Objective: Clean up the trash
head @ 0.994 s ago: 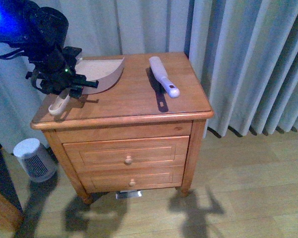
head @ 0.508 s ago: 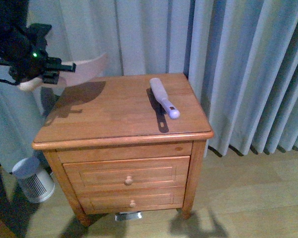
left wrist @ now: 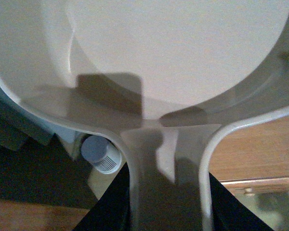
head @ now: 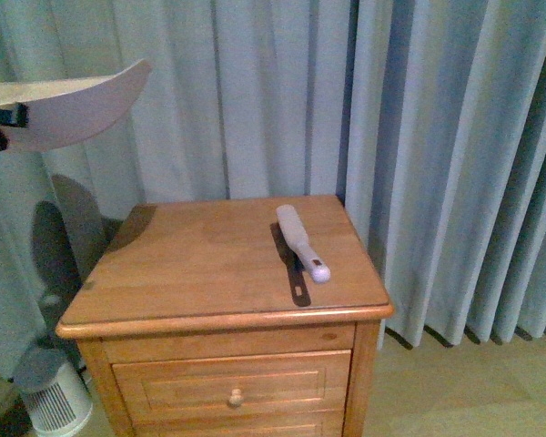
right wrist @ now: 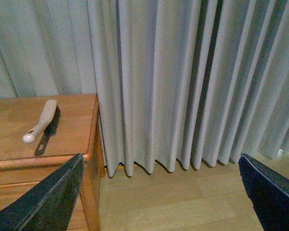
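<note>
My left gripper is shut on the handle of the pale pink dustpan (head: pixel 68 107), holding it high in the air at the far left, above and left of the wooden nightstand (head: pixel 200 264). In the left wrist view the dustpan (left wrist: pixel 173 57) fills the frame and its scoop looks empty. The white-handled brush (head: pixel 302 242) lies on the nightstand's right side and also shows in the right wrist view (right wrist: pixel 41 122). My right gripper (right wrist: pixel 159 192) is open and empty over the floor to the right of the nightstand. The crumpled white paper wad is not in view.
Grey curtains (head: pixel 391 137) hang behind and to the right of the nightstand. A small white ribbed bin (head: pixel 59 405) stands on the floor at its left, also seen in the left wrist view (left wrist: pixel 101 154). Wooden floor (right wrist: pixel 168 202) lies to the right.
My left gripper has lifted the dustpan off the nightstand and carried it up and to the left. The camera view has tilted upward. The brush has stayed put.
</note>
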